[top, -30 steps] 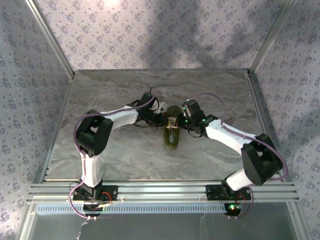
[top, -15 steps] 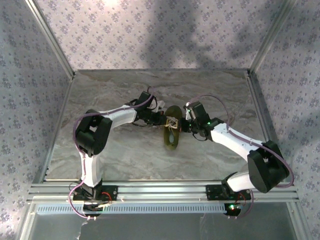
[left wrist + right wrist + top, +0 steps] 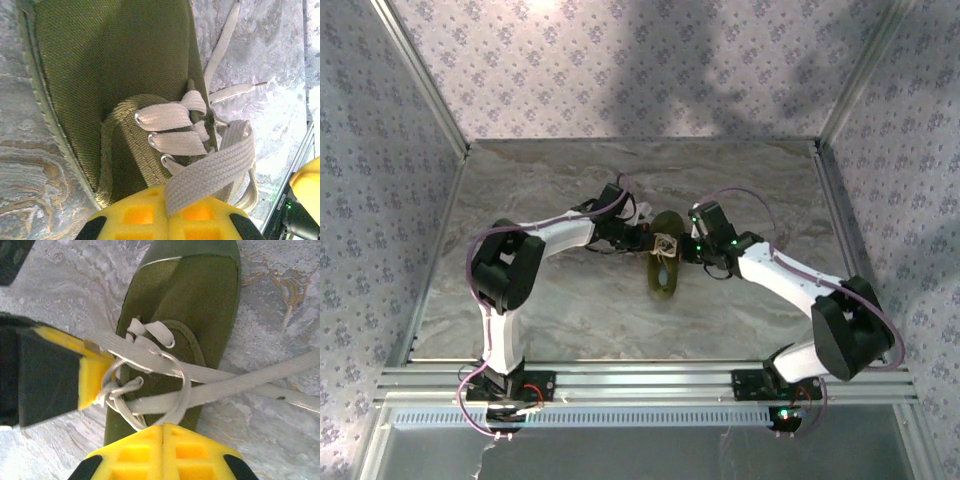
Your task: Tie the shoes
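Note:
The olive-green shoe (image 3: 665, 281) lies mid-table with its toe pointing away from the arm bases. My left gripper (image 3: 647, 239) is at its left side and my right gripper (image 3: 686, 250) at its right, both over the laced part. In the left wrist view the shoe (image 3: 115, 60) lies under my left gripper (image 3: 168, 216), which is shut on a flat white lace (image 3: 210, 172). In the right wrist view my right gripper (image 3: 162, 440) is shut but empty above a lace loop (image 3: 182, 390) crossing the shoe (image 3: 200, 295). The left gripper's yellow finger (image 3: 92, 377) holds a strand there.
The shoe rests on a marble-patterned tabletop (image 3: 570, 310) boxed in by patterned walls and aluminium rails (image 3: 640, 380) at the near edge. Loose lace ends trail onto the table (image 3: 300, 400) to the shoe's side. Open table lies all round the shoe.
Both grippers stayed at the shoe's laces. The right arm's elbow swung outward and its gripper shifted slightly; the left gripper edged a little to the left.

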You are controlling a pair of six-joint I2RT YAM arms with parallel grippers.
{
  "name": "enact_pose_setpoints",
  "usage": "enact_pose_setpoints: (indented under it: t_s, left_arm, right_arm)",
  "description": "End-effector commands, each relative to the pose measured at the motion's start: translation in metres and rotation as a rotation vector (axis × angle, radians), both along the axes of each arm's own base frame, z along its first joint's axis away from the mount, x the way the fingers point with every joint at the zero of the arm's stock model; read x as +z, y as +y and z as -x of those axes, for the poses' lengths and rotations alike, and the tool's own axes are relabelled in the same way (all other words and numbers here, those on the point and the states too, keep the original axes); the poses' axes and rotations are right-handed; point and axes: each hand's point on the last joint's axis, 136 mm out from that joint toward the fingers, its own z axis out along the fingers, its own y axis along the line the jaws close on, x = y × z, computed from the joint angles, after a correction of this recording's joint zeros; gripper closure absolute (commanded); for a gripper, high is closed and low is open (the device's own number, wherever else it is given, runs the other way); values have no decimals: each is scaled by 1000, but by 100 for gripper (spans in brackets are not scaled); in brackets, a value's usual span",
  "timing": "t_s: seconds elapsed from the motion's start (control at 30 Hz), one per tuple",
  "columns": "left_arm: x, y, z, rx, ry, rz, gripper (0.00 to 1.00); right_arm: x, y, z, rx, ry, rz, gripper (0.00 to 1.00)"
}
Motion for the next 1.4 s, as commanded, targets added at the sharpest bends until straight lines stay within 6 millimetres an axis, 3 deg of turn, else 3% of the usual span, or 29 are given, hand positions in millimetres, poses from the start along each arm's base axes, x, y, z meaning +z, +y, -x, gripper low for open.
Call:
enact_pose_setpoints:
  t_s: [0.0, 0.77, 1.37]
  left_arm:
    - [17, -10, 0, -35, -29, 38, 100]
    - [11, -16, 6, -50, -21, 37, 100]
    - [11, -19, 8, -58, -21, 43, 100]
  right_arm:
    - [6, 7, -12, -67, 0, -18, 90]
    - [-25, 5, -21, -150, 108, -8, 73]
    - [-38, 15, -35, -172, 138, -39, 71]
